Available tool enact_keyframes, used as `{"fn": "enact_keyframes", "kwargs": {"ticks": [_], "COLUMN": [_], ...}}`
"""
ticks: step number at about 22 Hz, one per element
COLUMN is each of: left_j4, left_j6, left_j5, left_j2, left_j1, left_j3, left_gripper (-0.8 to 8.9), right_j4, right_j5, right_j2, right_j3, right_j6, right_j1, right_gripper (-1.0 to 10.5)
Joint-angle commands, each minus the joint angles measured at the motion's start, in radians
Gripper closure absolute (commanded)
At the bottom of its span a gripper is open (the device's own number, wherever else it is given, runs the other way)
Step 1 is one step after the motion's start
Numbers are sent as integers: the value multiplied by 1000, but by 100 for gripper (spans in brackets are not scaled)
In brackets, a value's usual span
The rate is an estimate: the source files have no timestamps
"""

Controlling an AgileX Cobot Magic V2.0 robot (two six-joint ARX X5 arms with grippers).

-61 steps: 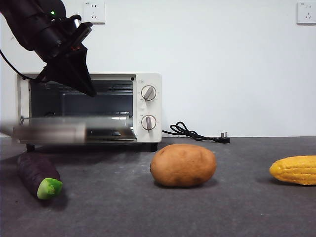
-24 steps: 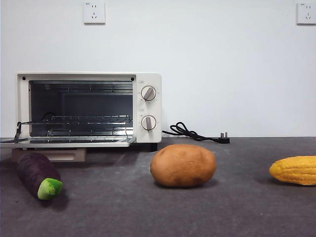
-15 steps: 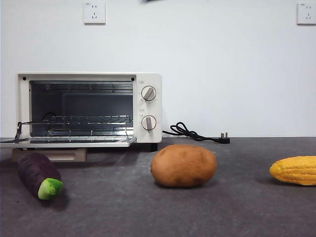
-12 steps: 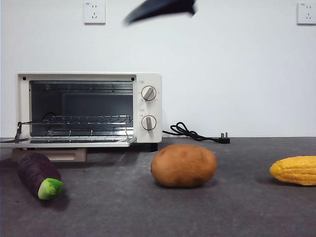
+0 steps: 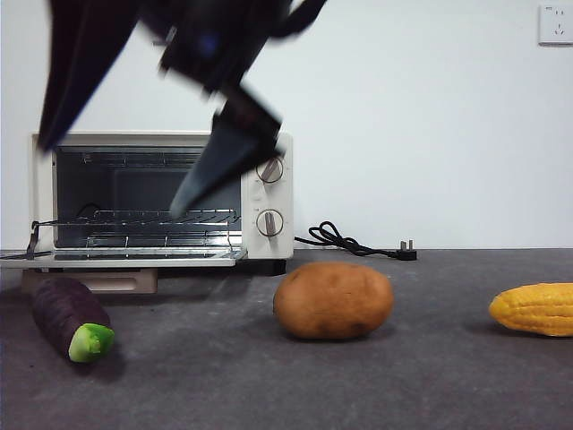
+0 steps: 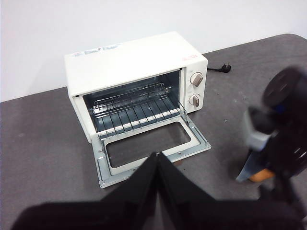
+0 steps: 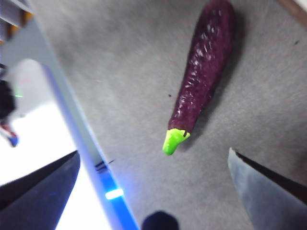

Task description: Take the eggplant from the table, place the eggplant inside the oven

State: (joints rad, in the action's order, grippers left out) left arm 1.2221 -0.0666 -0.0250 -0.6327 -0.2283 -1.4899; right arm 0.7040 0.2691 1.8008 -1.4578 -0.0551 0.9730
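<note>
Eggplant (image 5: pixel 72 320) lay untouched on the counter (image 5: pixel 430 376) before the open oven (image 5: pixel 161 193), while the right claw (image 7: pixel 153 191), absent a moment earlier, had swung in above it, jaws spread for grasping.

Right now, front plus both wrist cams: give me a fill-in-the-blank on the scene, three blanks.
1. The toaster oven door is ____.
2. The eggplant lies on the ____.
3. The right gripper, jaws ____, hovers over the eggplant; the left gripper is shut.

Missing words: open; table; open
</note>
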Motion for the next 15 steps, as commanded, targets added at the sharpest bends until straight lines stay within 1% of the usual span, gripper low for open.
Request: {"fn": "enact_keyframes", "kwargs": {"ticks": [1,5,8,11,13,15], "left_j4": [-5,-5,-5,-4,-4,-4], "left_j6": [7,6,-11,-14,-15,-15], "left_j5": [-1,-1,-1,-1,-1,-1], "left_j2": [5,5,5,5,5,5], "left_j1": [0,0,0,0,0,0], "left_j3": [7,7,7,7,7,7], "left_gripper": [819,819,819,819,819,819], "right_j4": [-27,-70,-96,-129,-149,-174], "right_j5": [-12,-45,-70,-101,-114,-116], "right_j2": [69,142,185,207,213,226], "right_j3": [-3,-3,-3,-3,-3,-3], "right_j6": [-49,-70,-86,-113,-130,-144], "right_j1": [17,31,39,49,56,71], "right_gripper": [290,290,290,294,350,362]}}
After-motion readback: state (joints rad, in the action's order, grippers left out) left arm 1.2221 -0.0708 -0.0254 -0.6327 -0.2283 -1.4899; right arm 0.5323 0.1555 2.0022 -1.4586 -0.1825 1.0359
